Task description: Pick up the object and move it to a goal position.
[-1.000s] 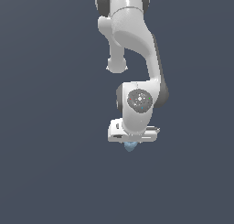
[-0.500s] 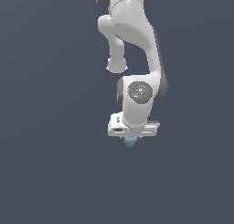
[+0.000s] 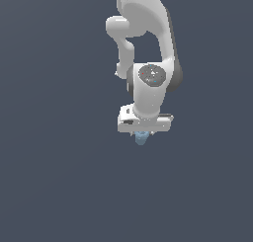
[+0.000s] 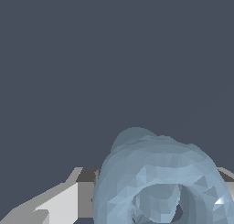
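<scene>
Pincer (image 3: pixel 143 134) points straight down, closed on object (image 3: pixel 142 138). Pale blue lump sits directly under white pincer body, only lower part showing. Wrist view: ring-like top (image 4: pixel 160 191) fills space beside one finger (image 4: pixel 61 205), so grip looks centred for carrying. No goal marker visible.

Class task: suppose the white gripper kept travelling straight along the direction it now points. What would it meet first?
The gripper points downward in the exterior view, with the pale blue object already at its tip. Beyond that, only plain dark grey background shows, so the way looks free as far as the pictures show. No surface or depth cue is visible.
</scene>
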`<state>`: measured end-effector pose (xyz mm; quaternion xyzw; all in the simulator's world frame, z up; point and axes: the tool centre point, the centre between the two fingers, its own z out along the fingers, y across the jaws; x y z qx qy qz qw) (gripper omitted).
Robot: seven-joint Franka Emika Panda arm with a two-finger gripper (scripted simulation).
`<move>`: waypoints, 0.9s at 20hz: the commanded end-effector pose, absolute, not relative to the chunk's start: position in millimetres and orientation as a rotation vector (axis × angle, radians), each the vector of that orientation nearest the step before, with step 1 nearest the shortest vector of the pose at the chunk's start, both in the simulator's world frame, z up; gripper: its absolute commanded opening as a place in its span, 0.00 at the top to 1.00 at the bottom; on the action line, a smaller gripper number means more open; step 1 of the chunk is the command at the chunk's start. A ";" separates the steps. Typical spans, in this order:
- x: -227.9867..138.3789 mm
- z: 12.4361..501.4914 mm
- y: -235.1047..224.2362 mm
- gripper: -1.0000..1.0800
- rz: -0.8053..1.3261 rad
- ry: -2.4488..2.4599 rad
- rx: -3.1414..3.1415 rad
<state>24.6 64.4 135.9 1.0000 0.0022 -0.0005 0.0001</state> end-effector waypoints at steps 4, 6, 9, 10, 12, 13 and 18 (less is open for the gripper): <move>-10.4 164.0 66.2 1.00 0.000 0.007 3.142; -23.6 174.6 66.9 1.00 0.000 0.007 3.142; -43.2 190.8 67.9 1.00 0.000 0.007 3.141; -49.8 196.2 68.3 1.00 0.000 0.007 3.141; -62.3 206.7 69.0 1.00 0.000 0.007 3.141; -68.2 211.6 69.4 1.00 0.000 0.007 3.141; -92.9 233.0 71.0 1.00 0.000 0.007 3.141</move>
